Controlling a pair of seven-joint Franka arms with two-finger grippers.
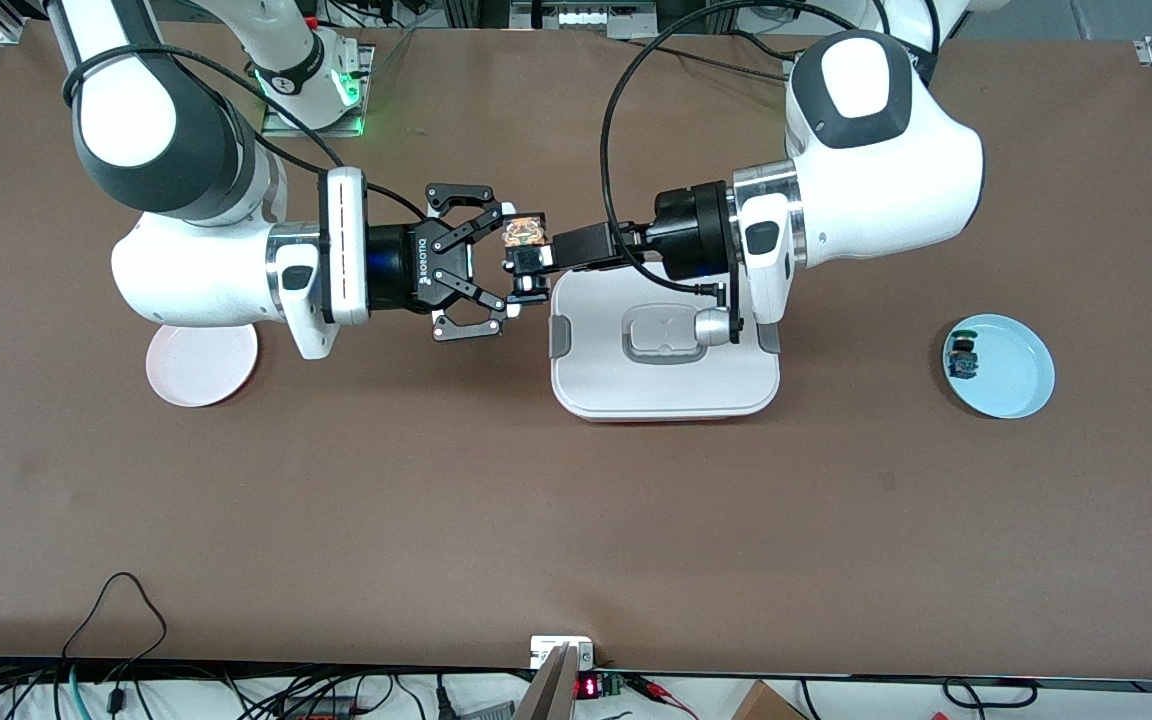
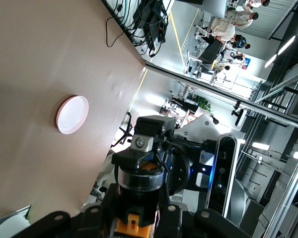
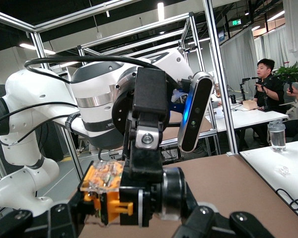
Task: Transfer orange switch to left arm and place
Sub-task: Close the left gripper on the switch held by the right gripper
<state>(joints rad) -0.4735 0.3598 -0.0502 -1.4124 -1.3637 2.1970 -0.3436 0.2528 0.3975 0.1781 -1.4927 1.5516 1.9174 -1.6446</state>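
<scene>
— Two grippers met in the air, at the edge of the box (image 1: 664, 385) toward the right arm's end. Which one had the orange switch (image 1: 524, 232)?

— The left gripper (image 1: 528, 271), slim and black, was clamped on it, orange face showing. The right gripper (image 1: 506, 262) had its linkage fingers (image 1: 464, 230) spread wide around the switch, not closed.

— And the plates?

— A pink plate (image 1: 202, 364) lay under the right arm; a blue plate (image 1: 1011, 372) with a small component (image 1: 962, 357) lay toward the left arm's end.
</scene>
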